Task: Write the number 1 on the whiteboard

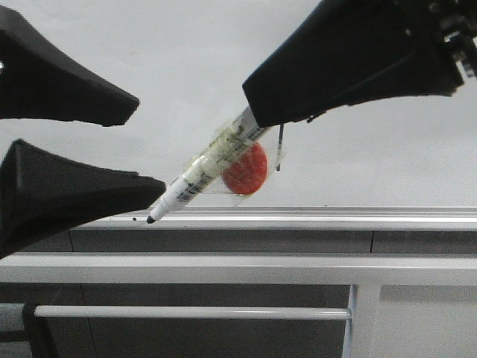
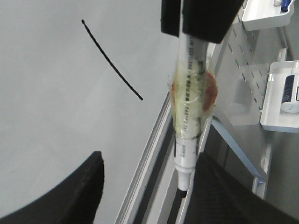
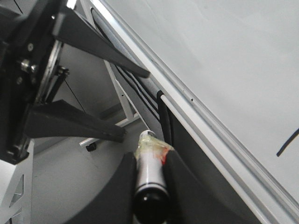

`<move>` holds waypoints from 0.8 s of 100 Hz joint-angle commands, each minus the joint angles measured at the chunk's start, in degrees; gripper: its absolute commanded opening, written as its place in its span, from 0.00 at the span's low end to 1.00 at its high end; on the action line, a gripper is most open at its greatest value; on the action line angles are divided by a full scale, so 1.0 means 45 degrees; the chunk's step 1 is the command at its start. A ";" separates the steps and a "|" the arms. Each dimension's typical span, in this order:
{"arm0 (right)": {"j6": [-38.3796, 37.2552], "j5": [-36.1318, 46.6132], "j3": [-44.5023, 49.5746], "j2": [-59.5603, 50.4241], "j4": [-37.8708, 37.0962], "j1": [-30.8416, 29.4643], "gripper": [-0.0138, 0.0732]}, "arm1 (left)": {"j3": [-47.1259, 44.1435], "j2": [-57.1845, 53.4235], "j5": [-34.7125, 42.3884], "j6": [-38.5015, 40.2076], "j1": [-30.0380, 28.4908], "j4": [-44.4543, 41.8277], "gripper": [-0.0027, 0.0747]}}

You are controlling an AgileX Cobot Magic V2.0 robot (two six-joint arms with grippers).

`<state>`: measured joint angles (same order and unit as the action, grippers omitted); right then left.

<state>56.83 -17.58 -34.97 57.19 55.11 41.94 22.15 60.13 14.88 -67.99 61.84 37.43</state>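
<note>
The whiteboard (image 1: 186,52) fills the upper front view above its silver bottom rail (image 1: 335,218). The number 1 (image 2: 112,60) is a thin black stroke on the board in the left wrist view; its lower end shows beside the right gripper in the front view (image 1: 280,149) and at the edge of the right wrist view (image 3: 287,142). My right gripper (image 1: 257,112) is shut on the white marker pen (image 1: 201,175) with the red magnet (image 1: 248,171). The pen tip (image 1: 150,219) is down at the rail. My left gripper (image 1: 149,142) is open and empty, just left of the pen.
Grey metal frame bars (image 1: 223,268) run below the rail, with a thin bar (image 1: 194,312) lower down. In the left wrist view a perforated panel (image 2: 238,70) carries white trays (image 2: 275,123), one holding a small bottle (image 2: 288,93).
</note>
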 commanded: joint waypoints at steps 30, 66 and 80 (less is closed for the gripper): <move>0.0079 0.0444 -0.0759 -0.0102 0.0338 -0.0022 0.11 | 0.0623 0.0080 0.1140 0.0021 0.0386 -0.0053 0.53; 0.0079 0.0290 -0.0916 -0.0102 0.0539 0.0001 0.11 | 0.0623 0.0080 0.1508 0.0021 0.0386 -0.0053 0.53; 0.0079 0.0232 -0.0916 -0.0102 0.0835 0.0051 0.11 | 0.0623 0.0080 0.1508 0.0021 0.0386 -0.0053 0.53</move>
<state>56.97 -17.70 -36.90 57.19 56.75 41.94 22.99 60.87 17.85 -67.99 63.14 37.43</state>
